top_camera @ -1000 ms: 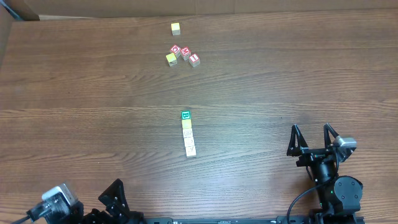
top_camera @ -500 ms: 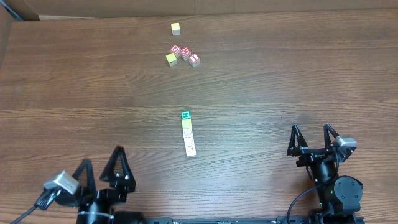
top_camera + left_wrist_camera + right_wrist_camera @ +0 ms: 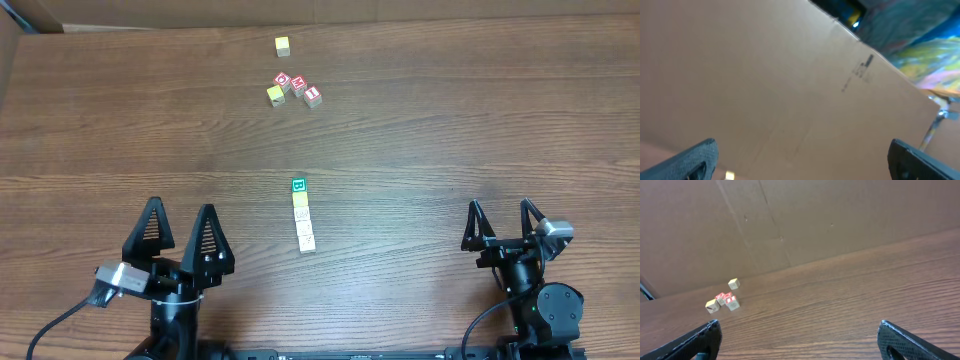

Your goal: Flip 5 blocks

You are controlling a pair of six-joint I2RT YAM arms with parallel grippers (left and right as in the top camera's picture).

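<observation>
The blocks (image 3: 303, 214) lie in a short line at the table's middle. The blue-green "B" cube (image 3: 298, 185) is at the far end, a yellow cube (image 3: 300, 200) follows it, and three pale cream cubes run toward me, the nearest (image 3: 307, 242) last. My left gripper (image 3: 180, 210) stands open near the front left, well left of the line and holding nothing. My right gripper (image 3: 500, 208) is open and empty at the front right, well right of the line. Neither wrist view shows the line. Both the left gripper (image 3: 802, 152) and the right gripper (image 3: 800, 332) show wide, empty jaws.
At the far side a lone yellow cube (image 3: 283, 45) sits near a cluster of three red-faced cubes (image 3: 298, 83) and another yellow cube (image 3: 275, 94). The right wrist view shows that cluster (image 3: 725, 299). A cardboard wall (image 3: 765, 75) backs the wooden table (image 3: 450, 130).
My left arm has come up from the front-left edge and moved forward and right, its open fingers now pointing toward the far side. The right arm and the blocks have not moved.
</observation>
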